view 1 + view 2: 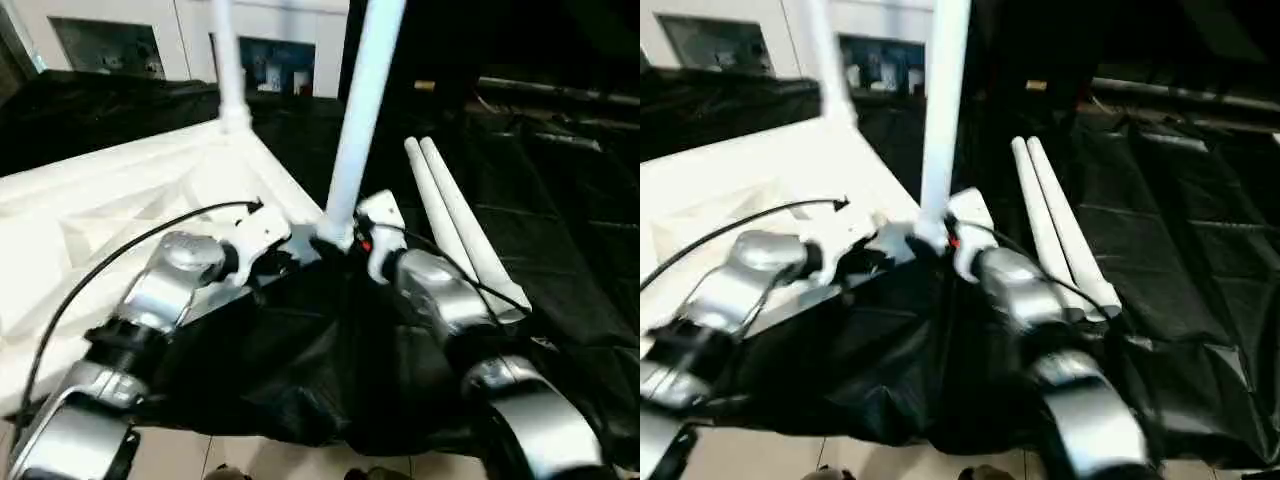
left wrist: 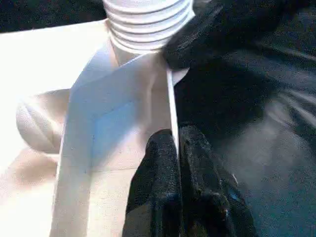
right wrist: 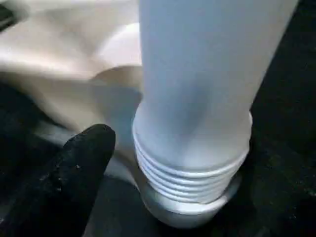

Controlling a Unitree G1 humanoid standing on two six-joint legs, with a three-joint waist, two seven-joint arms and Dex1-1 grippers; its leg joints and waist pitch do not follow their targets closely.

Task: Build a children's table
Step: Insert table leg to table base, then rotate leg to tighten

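The children's table lies upside down, its white top (image 1: 90, 210) on the left with the ribbed underside up. One white leg (image 1: 228, 70) stands in the far corner socket. A second leg (image 1: 360, 110) stands upright in the near corner socket (image 3: 187, 210), its threaded end (image 3: 190, 170) showing above the socket. My left gripper (image 2: 175, 140) is shut on the top's thin rim (image 2: 170, 94) just beside that corner. My right gripper (image 1: 345, 240) is open around the base of the near leg, and one black finger (image 3: 79, 173) stands clear of the threads.
Two loose white legs (image 1: 460, 220) lie side by side on the black cloth (image 1: 560, 230) to the right of my right arm. The cloth drapes over the table's front edge, with light floor tiles (image 1: 250, 455) below. Cupboards stand at the back.
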